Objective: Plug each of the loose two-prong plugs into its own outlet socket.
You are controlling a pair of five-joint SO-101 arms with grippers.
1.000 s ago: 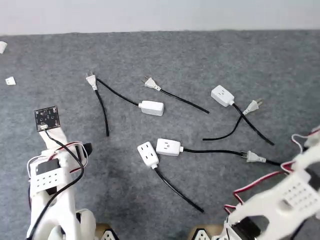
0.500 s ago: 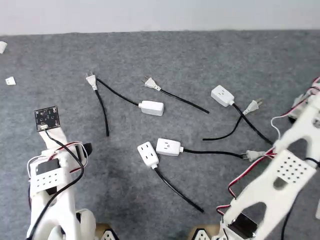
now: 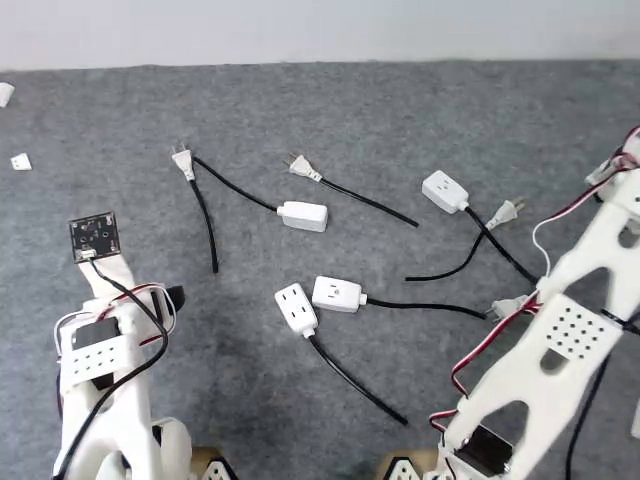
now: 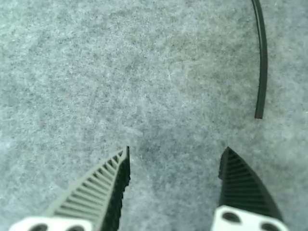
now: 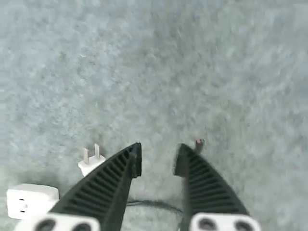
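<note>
Right gripper [image 5: 158,161]: ribbed black plastic jaws narrowly parted, grasping nothing, near plug.
Small white two-prong plug [image 3: 508,212]: right side of mat; flat metal prongs aimed away from arms, long axis slanted, thin black cord trailing.
White boxy outlet socket [image 3: 445,190]: near plug, apart.
Left gripper [image 4: 175,166]: spread wide, empty.
Grey felt mat [image 3: 400,110]: fuzzy, flat.
</note>
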